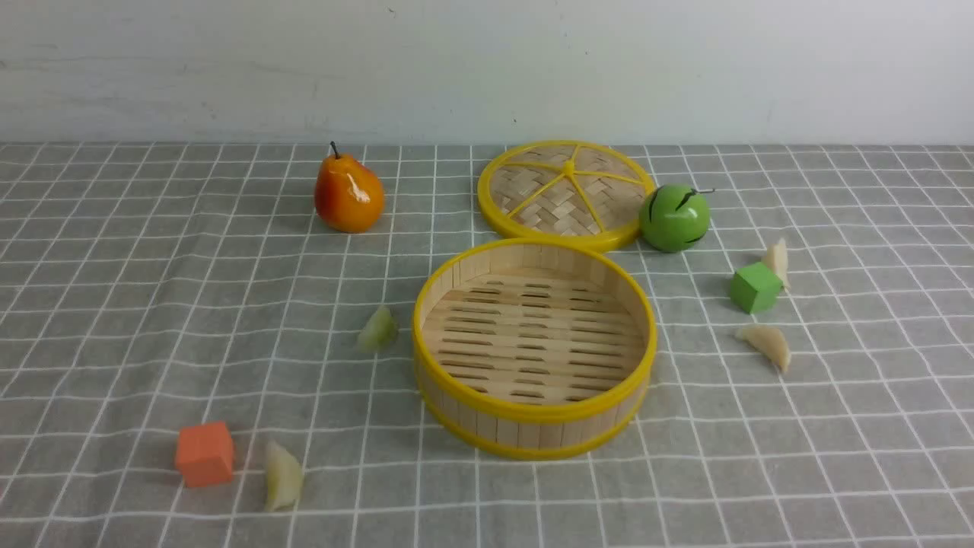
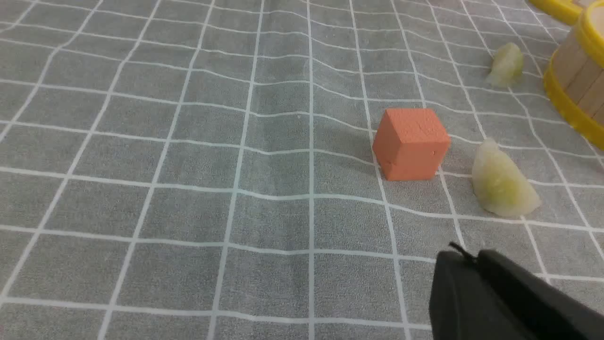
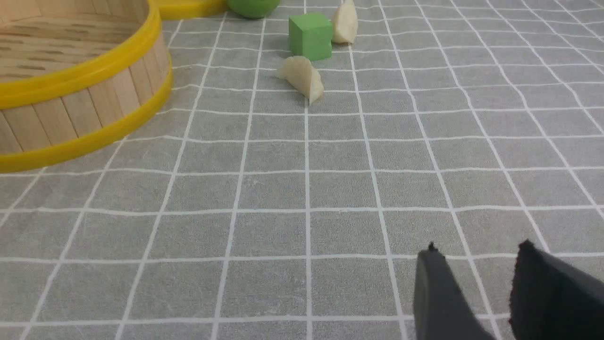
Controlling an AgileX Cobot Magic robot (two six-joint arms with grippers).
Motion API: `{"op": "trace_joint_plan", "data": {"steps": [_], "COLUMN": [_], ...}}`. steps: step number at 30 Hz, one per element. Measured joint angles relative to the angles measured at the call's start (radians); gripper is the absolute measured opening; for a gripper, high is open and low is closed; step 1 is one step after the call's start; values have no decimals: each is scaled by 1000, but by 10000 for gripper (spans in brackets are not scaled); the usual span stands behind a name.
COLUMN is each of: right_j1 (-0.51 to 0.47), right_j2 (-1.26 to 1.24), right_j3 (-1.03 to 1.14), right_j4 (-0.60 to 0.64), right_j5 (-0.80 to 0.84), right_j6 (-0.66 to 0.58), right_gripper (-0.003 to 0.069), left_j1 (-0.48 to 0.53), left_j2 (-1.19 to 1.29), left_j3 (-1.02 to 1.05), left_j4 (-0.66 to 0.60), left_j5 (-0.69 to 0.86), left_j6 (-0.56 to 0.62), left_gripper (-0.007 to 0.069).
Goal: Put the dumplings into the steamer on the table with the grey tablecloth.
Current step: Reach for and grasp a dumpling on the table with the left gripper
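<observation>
Dumplings (image 1: 377,329): 4, all lying on the grey tablecloth (image 1: 152,320) over the table (image 1: 875,472), all outside the steamer (image 1: 525,432). The steamer sits mid-table, upright, open, slatted floor bare.

- Dumpling 1 (image 1: 377,329) is just beside the steamer's left wall, not touching.
- Dumpling 2 (image 1: 283,476) is front left, just right of the orange cube (image 1: 204,454), with a small gap.
- Dumpling 3 (image 1: 767,344) is right of the steamer, near the green cube (image 1: 755,287), on its near side.
- Dumpling 4 (image 1: 778,260) is behind that cube; touching or only close, I can't tell.

The lid (image 1: 567,194) lies flat just behind the steamer. The green apple (image 1: 674,218) sits against the lid's right edge. The pear (image 1: 348,194) stands upright back left, well apart from the rest.

My left gripper (image 2: 472,257) shows only in the left wrist view. Its fingers are pressed together with no gap showing, pinching nothing, low over the cloth. It is near dumpling 2 (image 2: 502,184) and the orange cube (image 2: 410,150). Dumpling 1 (image 2: 506,63) and the steamer wall (image 2: 573,75) are further off.

My right gripper (image 3: 479,250) shows only in the right wrist view. Its fingers are spread a little with cloth visible between them, holding nothing. It is well apart from dumpling 3 (image 3: 302,78). The green cube (image 3: 310,35) and dumpling 4 (image 3: 344,26) are beyond that, and the steamer (image 3: 85,104) is off to the side.
</observation>
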Motion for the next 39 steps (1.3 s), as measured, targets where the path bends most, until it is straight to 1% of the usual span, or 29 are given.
{"op": "trace_joint_plan", "data": {"steps": [18,26,30,33,34,36,37,39], "right_j1": [0,0,0,0,0,0,0,0], "right_j2": [0,0,0,0,0,0,0,0], "right_j3": [0,0,0,8,9,9,9,9], "right_j4": [0,0,-22,-42,-42,-49,-51,-56], "right_j5": [0,0,-6,-70,-70,-211,-248,-375], "right_j6": [0,0,0,0,0,0,0,0], "right_gripper": [240,240,240,240,240,240,240,240], "left_j1": [0,0,0,0,0,0,0,0], "left_j2": [0,0,0,0,0,0,0,0], "left_j3": [0,0,0,0,0,0,0,0], "left_j4": [2,9,9,9,9,9,10,10], "left_j5": [-1,-40,-134,-275,-275,-413,-455,-554], "left_j6": [0,1,1,1,1,2,2,2], "left_gripper": [39,41,48,49,49,52,52,57]}}
